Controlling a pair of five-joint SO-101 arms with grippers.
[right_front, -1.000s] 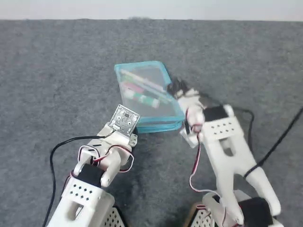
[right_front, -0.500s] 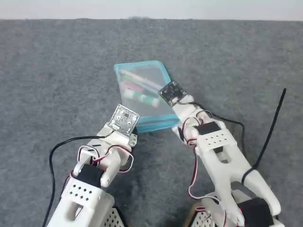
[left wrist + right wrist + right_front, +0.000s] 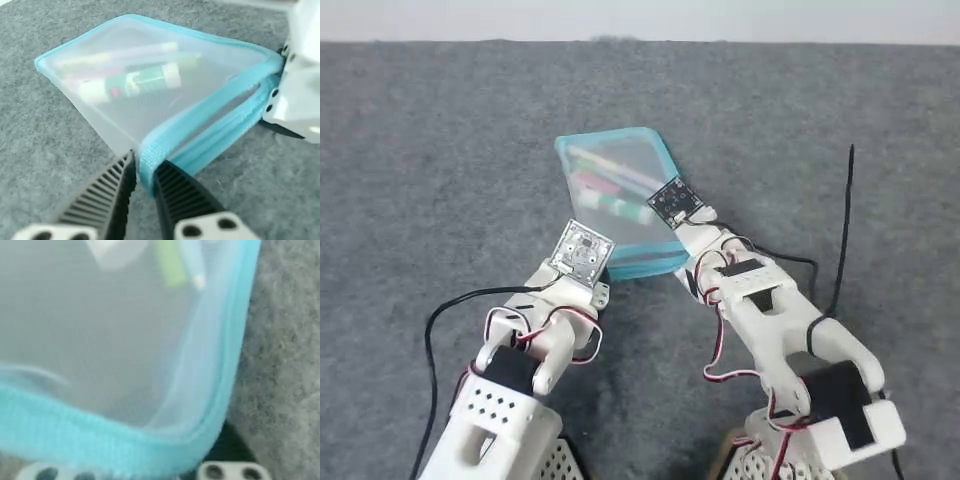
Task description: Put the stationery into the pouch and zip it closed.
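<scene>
Black ribbed jaws of the left gripper point(image 3: 142, 167) are clenched on the near corner of the pouch point(image 3: 200, 85), pinching the end of its teal zip point(image 3: 210, 125). That hold is the same as a second ago. The right gripper point(image 3: 676, 212) is what has changed. A second ago it lay just beside the pouch's right edge. Since then its wrist has rolled over and swung inward, so it now hangs over the near right corner, at the other end of the zip from the left gripper. Whether it is gripping anything there I cannot tell. The pouch's far end and right side have slid a little to the left.

My reading is that the loading is done and the closing is in hand, with one arm anchoring the zip's end while the other goes for the slider. The left wrist view shows two teal bands with a pale gap between them, so the zip looks open along most of its run.

The pouch lies flat on the grey carpet point(image 3: 440, 150), between the two grippers and just ahead of the arms. It is soft, see-through mesh with a teal border. The stationery point(image 3: 610, 185) shows through it: a green-and-white glue stick point(image 3: 127, 85) and a few pale pens point(image 3: 120, 55), lying side by side toward the far side.
</scene>
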